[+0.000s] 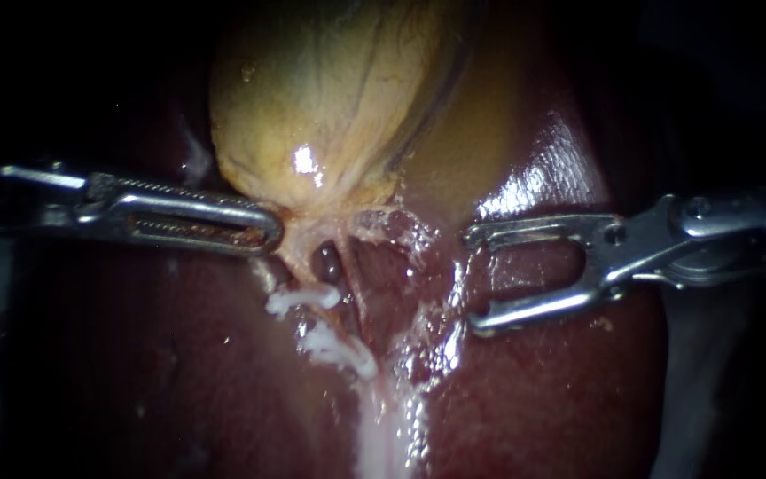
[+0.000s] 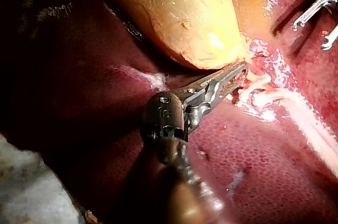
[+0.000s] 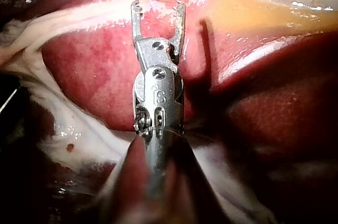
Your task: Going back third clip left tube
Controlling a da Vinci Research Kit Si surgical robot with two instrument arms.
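Endoscope: my left tool comes in from the left, its jaws narrow and closed on the pale tissue at the lower end of the gallbladder; just below that grip the left tube runs down over the liver; a white clip lies across the tube, and a second white piece sits lower on it, though I cannot tell whether that is a clip; my right tool stands to the right of the tube, apart from it, jaws wide and holding nothing.

Left wrist: my left tool meets the tip of the gallbladder, jaws close together on the tissue there; my right tool shows beyond, open.

Right wrist: my right tool hangs over the liver, jaws spread wide and empty; pale strands lie just ahead of its tips.
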